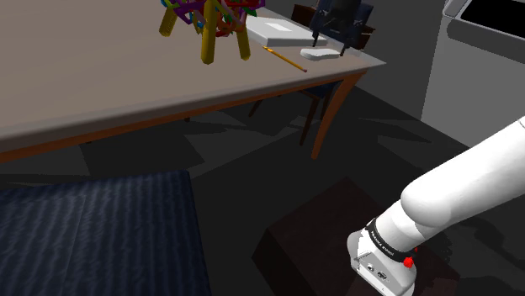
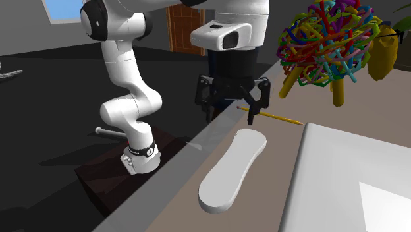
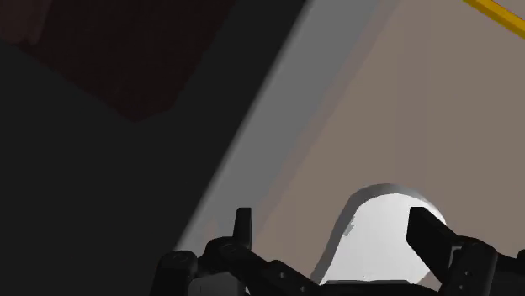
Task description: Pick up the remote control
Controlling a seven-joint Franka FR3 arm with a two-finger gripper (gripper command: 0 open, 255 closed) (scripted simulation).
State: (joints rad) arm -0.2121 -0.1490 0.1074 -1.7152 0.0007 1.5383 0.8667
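Near the long edge of the brown table (image 2: 284, 146), the pale grey, flat, round-ended remote control (image 2: 232, 170) lies with its long axis roughly along that edge. My black two-finger pincer (image 2: 230, 117) hangs open over one end, one finger above that end and the other off to its side, without touching it. In the wrist view the rounded tip sits nearer one finger, so I judge I must centre before lowering; my own hand cuts off the rest of its length, and my height above it is hard to make out.
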